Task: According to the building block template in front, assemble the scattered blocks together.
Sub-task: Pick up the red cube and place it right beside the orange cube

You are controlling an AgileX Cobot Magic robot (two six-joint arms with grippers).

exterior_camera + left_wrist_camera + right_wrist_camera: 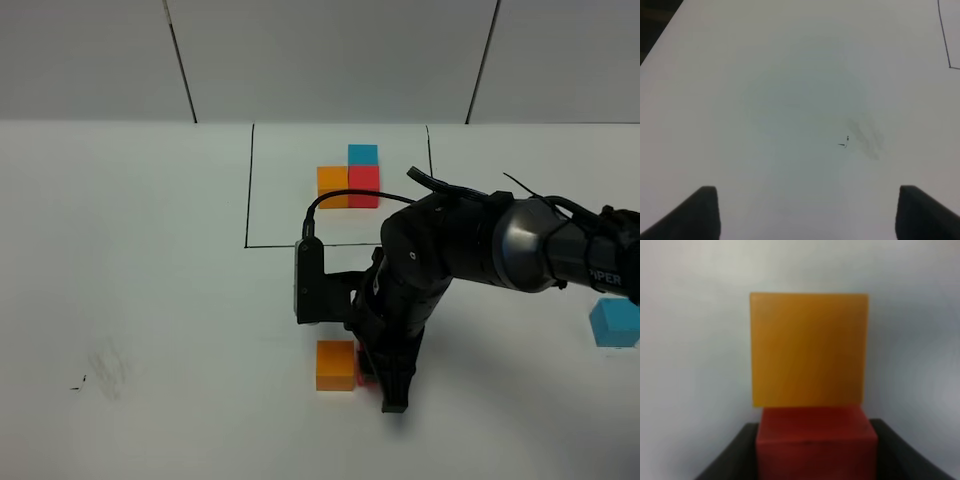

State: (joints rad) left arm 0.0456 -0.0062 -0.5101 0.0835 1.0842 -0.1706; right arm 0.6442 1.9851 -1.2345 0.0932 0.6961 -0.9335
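Observation:
The building block template [348, 178], an orange, red and blue cluster, sits inside a black drawn rectangle at the far middle of the table. My right gripper [374, 380] reaches across to the near middle and is shut on the red block [816, 442], which sits between its dark fingers [735, 455]. The red block [365, 377] touches the orange block [335, 365] on its right side; the orange block [809, 350] is in the middle of the right wrist view. The blue block [614, 322] lies apart at the right edge. My left gripper [807, 197] is open over bare table.
The right arm's dark body [470, 245] hangs over the middle of the table, just in front of the rectangle. A faint smudge with small dark specks [105, 368] marks the table at the left, and the same smudge [865, 137] shows in the left wrist view.

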